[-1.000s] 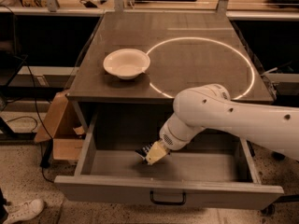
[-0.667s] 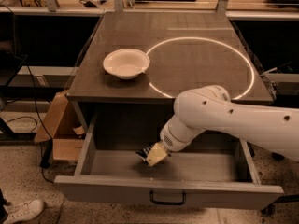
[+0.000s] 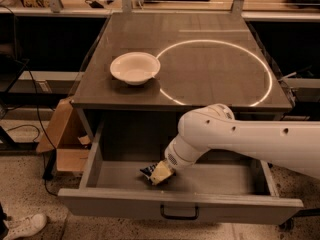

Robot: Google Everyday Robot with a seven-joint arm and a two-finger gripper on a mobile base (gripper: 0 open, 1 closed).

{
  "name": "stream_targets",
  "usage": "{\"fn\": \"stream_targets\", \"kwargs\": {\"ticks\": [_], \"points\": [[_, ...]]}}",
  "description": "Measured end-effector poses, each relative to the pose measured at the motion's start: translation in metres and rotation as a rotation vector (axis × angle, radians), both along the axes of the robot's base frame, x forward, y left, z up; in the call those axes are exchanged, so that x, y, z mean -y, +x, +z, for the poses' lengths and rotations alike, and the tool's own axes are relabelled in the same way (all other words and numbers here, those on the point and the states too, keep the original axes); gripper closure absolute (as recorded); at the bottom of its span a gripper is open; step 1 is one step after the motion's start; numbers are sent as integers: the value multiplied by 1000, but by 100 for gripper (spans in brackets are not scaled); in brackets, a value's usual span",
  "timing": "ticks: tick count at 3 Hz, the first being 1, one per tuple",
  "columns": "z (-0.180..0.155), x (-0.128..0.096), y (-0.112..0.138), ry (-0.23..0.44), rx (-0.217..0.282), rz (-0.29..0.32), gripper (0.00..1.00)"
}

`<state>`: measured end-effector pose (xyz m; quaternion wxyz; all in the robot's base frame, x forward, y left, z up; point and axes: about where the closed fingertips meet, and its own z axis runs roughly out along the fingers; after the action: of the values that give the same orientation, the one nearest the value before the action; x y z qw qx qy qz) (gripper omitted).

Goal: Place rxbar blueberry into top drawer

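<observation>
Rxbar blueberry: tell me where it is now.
Camera view: the rxbar blueberry is inside the open top drawer, left of centre, at the tip of the gripper.

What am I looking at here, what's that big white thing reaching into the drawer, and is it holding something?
The white thing is a robot arm on a mobile base. Its gripper, the part that grasps, is down inside the open drawer under a table. There is one camera, looking down from in front of the drawer; where it is mounted is not known. At the gripper's tip is a small dark snack bar, low in the drawer; whether it is gripped does not show. On the table stands a white bowl, and a bright ring shows on the tabletop. A cardboard box sits on the floor beside the table.
</observation>
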<state>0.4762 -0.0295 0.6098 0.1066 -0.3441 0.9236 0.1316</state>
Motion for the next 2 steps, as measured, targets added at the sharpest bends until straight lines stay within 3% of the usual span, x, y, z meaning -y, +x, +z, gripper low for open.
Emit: {"fn": "stream_targets", "kwargs": {"ticks": [1, 2], "points": [[-8, -2, -1, -1, -10, -2, 100], [-8, -2, -2, -1, -11, -2, 84]]}}
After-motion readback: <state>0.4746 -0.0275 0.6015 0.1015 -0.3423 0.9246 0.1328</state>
